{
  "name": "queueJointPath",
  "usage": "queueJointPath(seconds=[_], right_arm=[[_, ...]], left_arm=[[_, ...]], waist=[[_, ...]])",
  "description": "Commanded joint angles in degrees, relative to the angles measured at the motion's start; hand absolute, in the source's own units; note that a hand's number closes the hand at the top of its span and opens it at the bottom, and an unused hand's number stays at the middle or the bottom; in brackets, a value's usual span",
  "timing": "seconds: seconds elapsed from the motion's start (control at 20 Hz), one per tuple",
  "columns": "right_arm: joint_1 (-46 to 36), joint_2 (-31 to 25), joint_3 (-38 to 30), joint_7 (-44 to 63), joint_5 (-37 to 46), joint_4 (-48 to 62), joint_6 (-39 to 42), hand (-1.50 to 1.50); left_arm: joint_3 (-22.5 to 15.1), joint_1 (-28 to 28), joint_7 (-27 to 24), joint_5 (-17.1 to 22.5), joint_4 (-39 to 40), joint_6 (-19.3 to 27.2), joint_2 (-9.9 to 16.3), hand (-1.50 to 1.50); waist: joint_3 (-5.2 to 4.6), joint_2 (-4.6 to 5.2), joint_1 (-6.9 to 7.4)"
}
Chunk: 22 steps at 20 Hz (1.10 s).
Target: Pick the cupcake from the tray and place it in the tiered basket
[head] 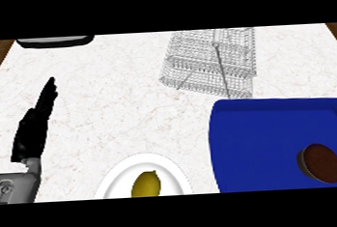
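1. A pale marble-patterned counter [127, 88] fills the view, with a strip of brown wood showing at the far left and far right corners beyond its edges.
2. A blue tray [272, 129] lies at the right, running out of view past the right and lower edges; its far-left corner is rounded.
3. The cupcake [321, 163], brown-topped and lying tilted, sits on the tray near its right side, close to the lower edge of the view.
4. The wire tiered basket [212, 62] stands at the far side of the counter, just beyond the tray's far edge, well apart from the cupcake.
5. A white plate [114, 183] holding a yellow lemon-like fruit [146, 184] sits at the lower edge, just left of the tray.
6. The left hand [35, 125] shows at the left, fingers straight and released, holding nothing.
7. A dark object [53, 41] is cut off at the far left.
8. Bare counter lies between the left hand, plate and basket.
9. No readable writing shows.
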Motion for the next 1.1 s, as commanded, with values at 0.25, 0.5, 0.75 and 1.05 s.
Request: queueJointPath(seconds=[0.25,0.5,0.75,1.05], right_arm=[[2.04,5.08,-0.76,-3.00,12.93,-3.39,1.66,-1.50],[7.08,8.36,-2.63,-2.19,16.30,-11.01,2.79,-1.50],[3.56,12.66,-1.30,0.27,19.57,-8.31,6.05,-1.50],[-0.73,15.66,-2.72,0.08,21.72,-1.90,9.19,-1.50]], left_arm=[[1.57,1.73,2.58,-0.47,-4.23,-2.92,-1.35,0.00],[2.68,-0.07,0.77,-3.02,-0.69,-2.41,-2.68,0.00],[2.92,1.11,4.44,-4.33,-5.25,-2.75,-4.03,0.00],[6.32,0.86,-1.13,-3.58,-0.73,-6.55,-3.14,0.00]], waist=[[0.01,-0.04,0.09],[0.00,-0.04,-0.35],[0.01,-0.02,0.08],[0.00,0.05,0.17]])
